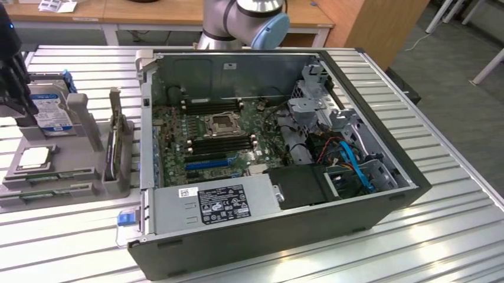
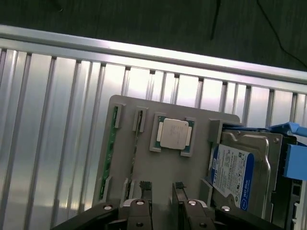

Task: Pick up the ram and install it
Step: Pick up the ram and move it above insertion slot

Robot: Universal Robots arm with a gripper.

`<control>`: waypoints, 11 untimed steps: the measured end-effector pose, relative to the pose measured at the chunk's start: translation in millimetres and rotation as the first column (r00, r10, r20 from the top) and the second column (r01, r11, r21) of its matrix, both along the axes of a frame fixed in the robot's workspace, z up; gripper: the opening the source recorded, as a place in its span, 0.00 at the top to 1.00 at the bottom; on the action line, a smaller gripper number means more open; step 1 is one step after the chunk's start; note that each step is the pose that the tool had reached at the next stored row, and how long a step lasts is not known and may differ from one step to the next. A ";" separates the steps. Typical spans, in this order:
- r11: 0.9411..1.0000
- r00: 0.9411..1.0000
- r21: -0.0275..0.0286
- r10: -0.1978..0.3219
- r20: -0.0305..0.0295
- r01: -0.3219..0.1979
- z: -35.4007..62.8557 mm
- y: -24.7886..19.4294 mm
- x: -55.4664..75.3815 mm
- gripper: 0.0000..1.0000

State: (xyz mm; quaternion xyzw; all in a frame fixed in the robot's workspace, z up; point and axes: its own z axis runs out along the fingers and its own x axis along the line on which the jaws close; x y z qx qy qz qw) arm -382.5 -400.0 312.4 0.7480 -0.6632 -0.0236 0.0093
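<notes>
Two green ram sticks (image 2: 110, 153) (image 2: 135, 153) stand on edge side by side in the slots of a grey holder (image 2: 192, 115). In the exterior view they lie at the holder's near end (image 1: 55, 175). My gripper (image 2: 162, 188) hangs above the holder, open, with nothing between its fingers (image 2: 146, 188), a short way off the nearer stick. In the exterior view the gripper (image 1: 20, 100) is the dark shape at the far left, over the holder (image 1: 91, 127). The black memory slots (image 1: 224, 144) sit on the motherboard inside the open computer case (image 1: 378, 206).
A silver processor (image 2: 173, 134) and a blue-labelled hard drive (image 2: 237, 172) rest in the same holder. A card (image 1: 112, 147) stands upright at the holder's side. The case has a power supply (image 1: 216, 203), blue cables (image 1: 354, 165) and a blue expansion slot (image 1: 209, 160). Everything stands on a ribbed metal table (image 1: 441, 236).
</notes>
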 end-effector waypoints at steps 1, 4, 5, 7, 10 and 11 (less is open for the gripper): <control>1.000 1.000 0.000 0.000 0.000 0.000 0.0 -0.1 0.1 0.69; 1.000 1.000 0.000 0.000 0.000 0.000 -0.2 -4.3 0.1 0.69; 1.000 1.000 0.000 0.000 0.000 0.000 -0.2 -6.9 0.2 0.69; 1.000 1.000 0.000 0.000 0.000 0.000 -0.5 -12.8 0.5 0.69; 1.000 1.000 0.000 0.000 0.000 0.000 -1.4 -22.8 0.8 0.69; 1.000 1.000 0.000 0.000 0.000 0.000 -2.9 -27.1 0.9 0.69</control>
